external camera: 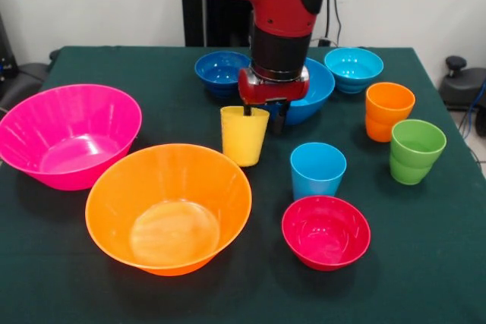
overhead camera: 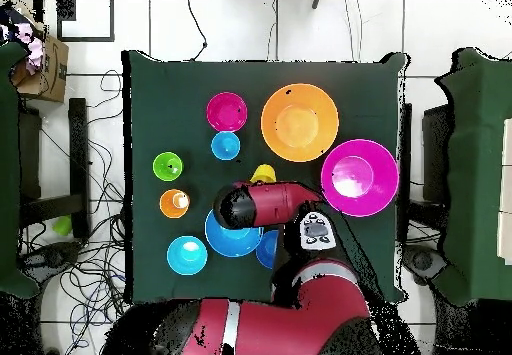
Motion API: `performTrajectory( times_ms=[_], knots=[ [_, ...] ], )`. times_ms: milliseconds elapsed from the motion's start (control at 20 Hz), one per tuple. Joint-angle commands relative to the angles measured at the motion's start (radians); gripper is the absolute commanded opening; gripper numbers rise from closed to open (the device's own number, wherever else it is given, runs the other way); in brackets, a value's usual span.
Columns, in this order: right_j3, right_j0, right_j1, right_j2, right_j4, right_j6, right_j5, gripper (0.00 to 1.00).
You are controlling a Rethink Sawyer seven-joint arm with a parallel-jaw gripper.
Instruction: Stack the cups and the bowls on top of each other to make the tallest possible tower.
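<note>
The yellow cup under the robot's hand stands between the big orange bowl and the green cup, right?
Not quite: in the front view the yellow cup, under the hand, has the light-blue cup on its other side, not the green cup. The big orange bowl is right.

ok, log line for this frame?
gripper: straddling yellow cup rim, one finger inside | cup tilted on table | large orange bowl empty | no tower yet

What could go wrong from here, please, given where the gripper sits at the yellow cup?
1. The gripper straddles the right rim of the yellow cup, one finger inside; a thin-wall grasp on glossy plastic might slip or tilt the cup further when lifted.
2. The medium blue bowl sits right behind the gripper, so it might get nudged.
3. The large orange bowl is upright; a cup set inside may slide.
</note>
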State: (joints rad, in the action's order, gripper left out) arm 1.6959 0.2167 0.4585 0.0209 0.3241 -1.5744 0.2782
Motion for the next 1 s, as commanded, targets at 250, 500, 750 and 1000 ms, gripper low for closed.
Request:
performTrajectory(
  times_ms=[250,500,750,1000],
  knots=[
    [-0.051,-0.017,-0.065,0.055,0.017,-0.099,-0.037,1.00],
    [-0.049,-0.015,-0.062,0.056,0.014,-0.098,-0.030,1.00],
    [-0.045,-0.012,-0.060,0.060,0.013,-0.098,-0.029,1.00],
    [-0.041,-0.009,-0.059,0.063,0.012,-0.098,-0.031,1.00]
  ],
)
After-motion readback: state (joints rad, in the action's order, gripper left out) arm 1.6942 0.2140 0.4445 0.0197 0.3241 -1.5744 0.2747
